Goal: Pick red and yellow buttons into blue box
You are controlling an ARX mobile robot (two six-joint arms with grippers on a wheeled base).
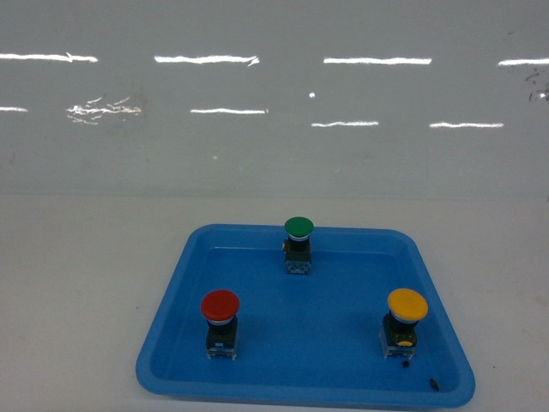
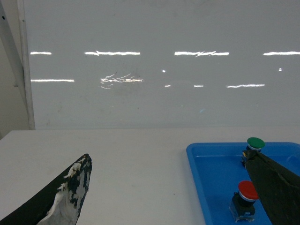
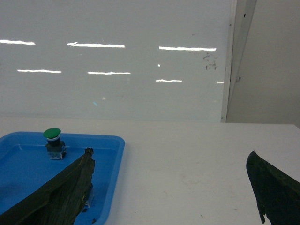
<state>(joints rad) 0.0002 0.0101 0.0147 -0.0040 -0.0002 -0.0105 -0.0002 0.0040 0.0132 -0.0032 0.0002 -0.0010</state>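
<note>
The red button [image 1: 220,305] stands at the front left of a shallow blue tray [image 1: 309,339], and the yellow button [image 1: 407,305] at its front right. Both are upright on black-and-clear bodies. The blue box is the tray. Neither gripper shows in the head view. In the left wrist view my left gripper [image 2: 166,155] is open over bare table left of the tray, with the red button [image 2: 247,190] just beside its right finger. My right gripper [image 3: 169,153] is open over bare table right of the tray [image 3: 23,164]. The yellow button is hidden in the right wrist view.
A green-capped button [image 1: 298,228] stands at the back middle of the tray, also seen as the green button [image 2: 255,143] and the green button [image 3: 52,133] in the wrist views. Small dark specks [image 1: 434,383] lie in the tray's front right corner. A white table and a glossy wall lie behind.
</note>
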